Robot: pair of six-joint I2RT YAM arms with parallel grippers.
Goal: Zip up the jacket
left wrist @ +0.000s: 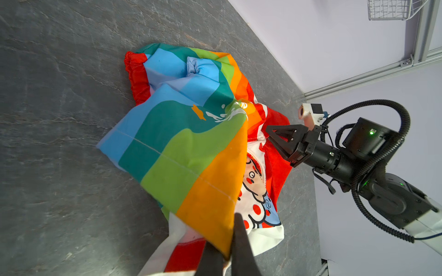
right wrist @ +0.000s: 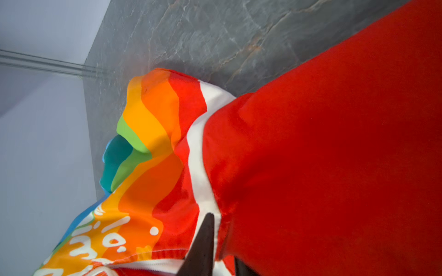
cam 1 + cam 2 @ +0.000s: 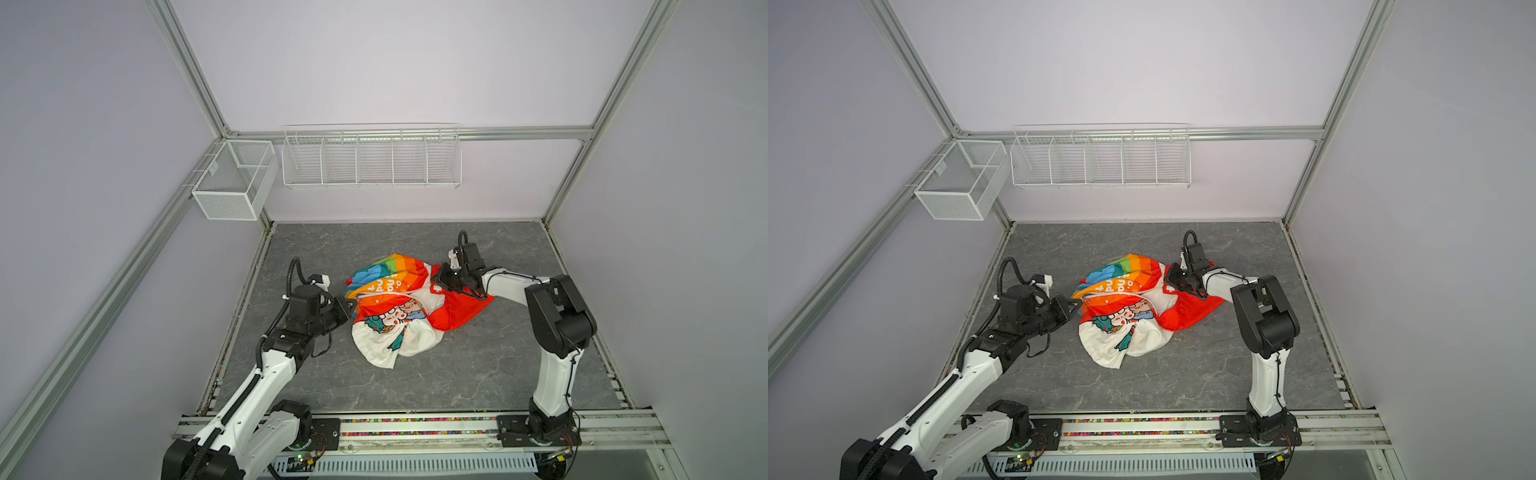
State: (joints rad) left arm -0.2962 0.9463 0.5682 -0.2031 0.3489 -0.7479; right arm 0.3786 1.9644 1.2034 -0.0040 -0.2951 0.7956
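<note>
red-hooded rainbow-and-white jacket lies bunched up.

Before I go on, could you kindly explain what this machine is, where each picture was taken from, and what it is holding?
This is a pair of robot arms, the left arm and the right arm, mounted on a rail at the table's near edge. Each ends in two fingers. Two pictures come from a camera pair overhead and show the whole scene. The other two come from a camera on each arm's wrist, looking along its fingers. On the grey table lies one crumpled child's jacket with rainbow stripes, a cartoon print and a red hood. The left fingers pinch an orange corner of the rainbow half. The right fingers appear closed on fabric beside the hood. Wire baskets hang on the back wall.
</note>
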